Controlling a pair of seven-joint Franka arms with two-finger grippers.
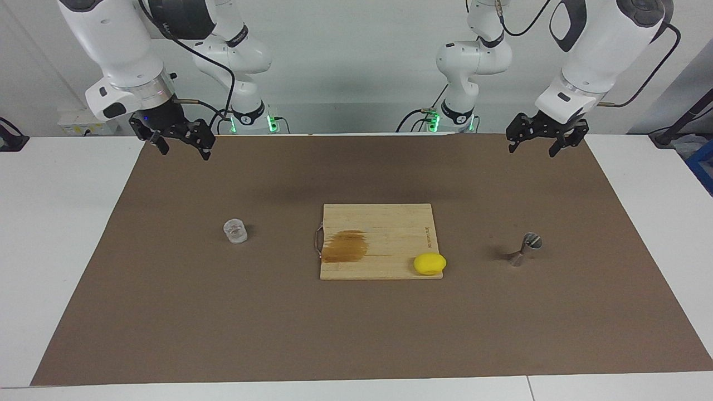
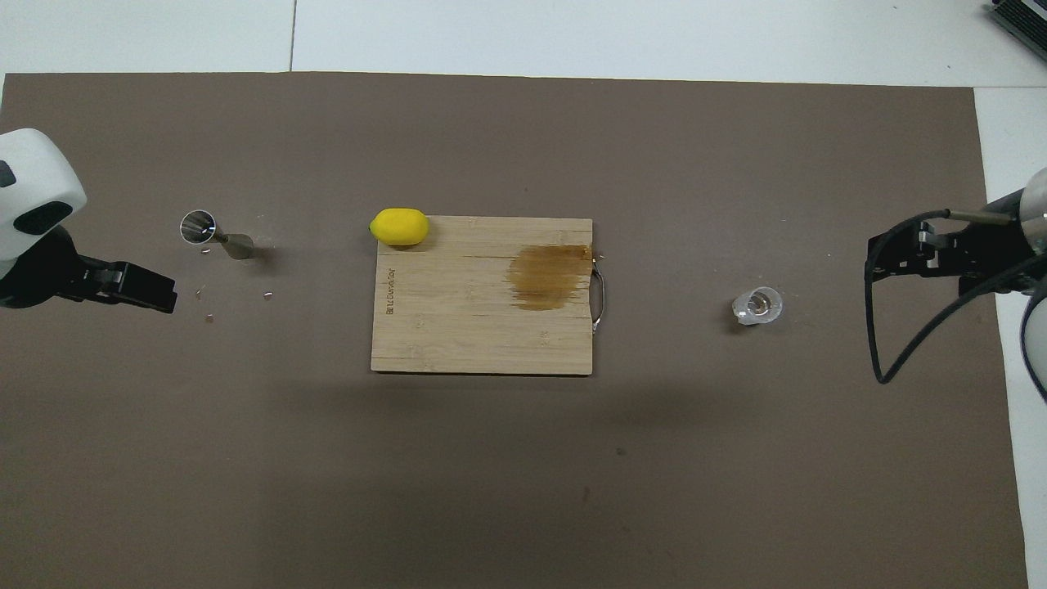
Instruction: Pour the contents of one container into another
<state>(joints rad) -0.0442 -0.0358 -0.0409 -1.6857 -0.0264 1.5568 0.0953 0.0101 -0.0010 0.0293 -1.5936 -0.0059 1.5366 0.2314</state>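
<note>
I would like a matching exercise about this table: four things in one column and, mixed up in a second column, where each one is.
Things:
1. glass cup
2. steel jigger
3. lemon
4. brown stain

Places:
A. on a corner of the cutting board, farthest from the robots
B. on the mat toward the left arm's end
C. on the board, near its metal handle
D. on the mat toward the right arm's end

Pairs: 1-D, 2-B, 3-A, 4-C
</note>
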